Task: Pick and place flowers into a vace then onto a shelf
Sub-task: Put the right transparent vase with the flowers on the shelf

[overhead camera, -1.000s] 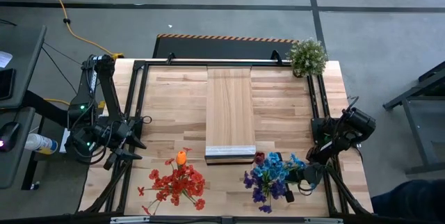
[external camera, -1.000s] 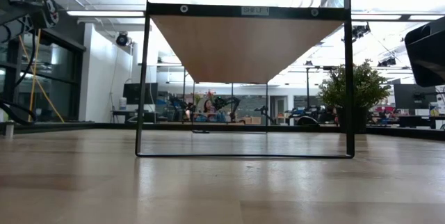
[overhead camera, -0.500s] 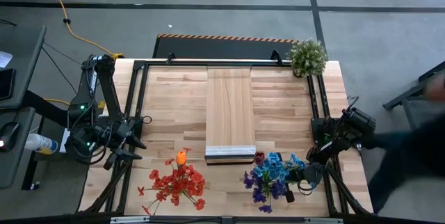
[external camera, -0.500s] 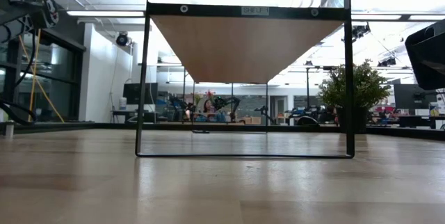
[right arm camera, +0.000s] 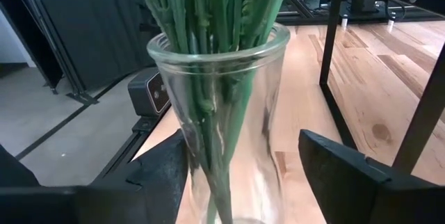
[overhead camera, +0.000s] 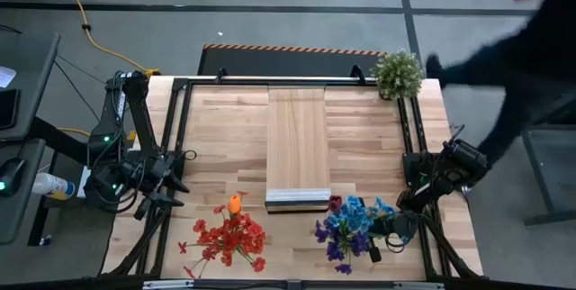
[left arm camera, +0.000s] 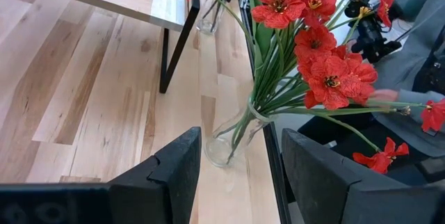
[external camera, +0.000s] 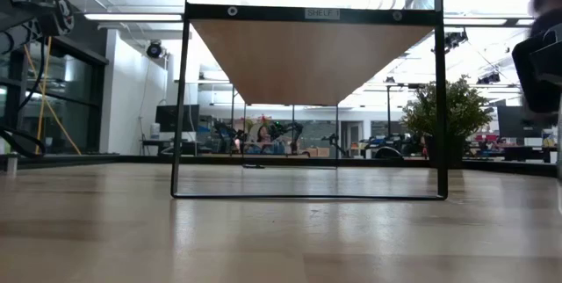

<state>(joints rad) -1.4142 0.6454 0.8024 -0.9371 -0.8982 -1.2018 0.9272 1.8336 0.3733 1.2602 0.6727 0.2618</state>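
Beside shelf (overhead camera: 298, 141) — blue-purple flowers (overhead camera: 351, 227) | green stems bunched in glass vase (right arm camera: 222, 123)

A bushy pale-green potted plant (overhead camera: 398, 74) stood at the far right corner of the slatted wooden table (overhead camera: 225, 137). A person in dark clothes (overhead camera: 504, 47) walked past beyond that corner, blurred. A yellow cable (overhead camera: 85, 29) ran across the grey floor (overhead camera: 270, 2), and a striped mat (overhead camera: 288, 51) lay behind the table. At the left edge stood a desk (overhead camera: 18, 101) with a bottle (overhead camera: 49, 185) beside it.
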